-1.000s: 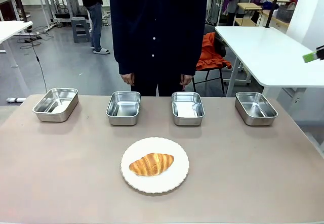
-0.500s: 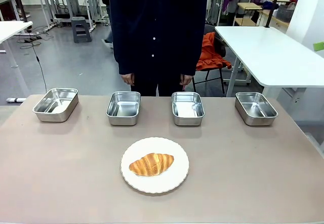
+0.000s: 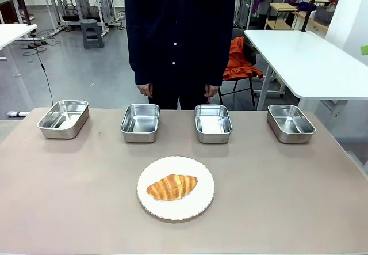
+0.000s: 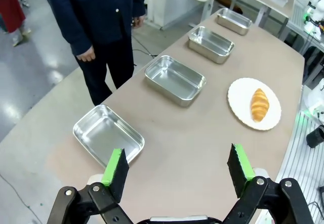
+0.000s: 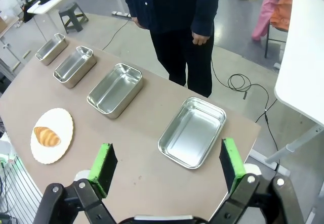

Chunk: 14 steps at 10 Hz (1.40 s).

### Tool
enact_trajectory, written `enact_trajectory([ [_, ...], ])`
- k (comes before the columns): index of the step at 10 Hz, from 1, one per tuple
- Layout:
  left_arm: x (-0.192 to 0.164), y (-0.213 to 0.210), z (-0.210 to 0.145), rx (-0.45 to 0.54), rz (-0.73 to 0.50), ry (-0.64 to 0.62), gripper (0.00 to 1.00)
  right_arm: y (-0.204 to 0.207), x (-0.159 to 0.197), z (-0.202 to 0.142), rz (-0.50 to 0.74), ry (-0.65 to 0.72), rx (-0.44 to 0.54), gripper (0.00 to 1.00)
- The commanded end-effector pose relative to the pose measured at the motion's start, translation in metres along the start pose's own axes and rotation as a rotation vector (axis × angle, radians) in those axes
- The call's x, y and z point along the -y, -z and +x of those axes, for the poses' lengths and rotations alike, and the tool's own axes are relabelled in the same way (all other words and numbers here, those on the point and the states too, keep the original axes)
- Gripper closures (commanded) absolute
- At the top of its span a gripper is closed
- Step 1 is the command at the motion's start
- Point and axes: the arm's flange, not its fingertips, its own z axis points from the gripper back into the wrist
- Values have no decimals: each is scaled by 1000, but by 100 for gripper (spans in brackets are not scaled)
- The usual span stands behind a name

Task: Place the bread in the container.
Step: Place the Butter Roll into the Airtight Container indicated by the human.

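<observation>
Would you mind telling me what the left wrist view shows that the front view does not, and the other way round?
Left wrist view: the left gripper, fingers open, over the table's end. Front view: an orange jacket behind the person. Both: the croissant on its white plate, four empty steel trays in a row, and the person at the far side.

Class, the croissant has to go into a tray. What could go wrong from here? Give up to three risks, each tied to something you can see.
1. The four trays look alike, so the croissant might land in the wrong one.
2. A hard squeeze could crush its flaky layers or shove the plate.
3. The person's hands hang near the middle trays, where an arm may swing.
</observation>
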Motion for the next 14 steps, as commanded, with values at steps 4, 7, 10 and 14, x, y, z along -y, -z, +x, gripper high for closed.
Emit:
enact_trajectory([
  [4, 6, 6, -2, -17, 62, -47, 0, 2, 1, 2, 12, -18, 17, 0],
  [7, -1, 4, -2, -16, 58, -36, 0, 2, -3, 1, 0, 8, -3, 0],
  [10, -1, 4, -2, -16, 58, -36, 0, 2, -3, 1, 0, 8, -3, 0],
  [14, -1, 4, -2, -16, 58, -36, 0, 2, -3, 1, 0, 8, -3, 0],
])
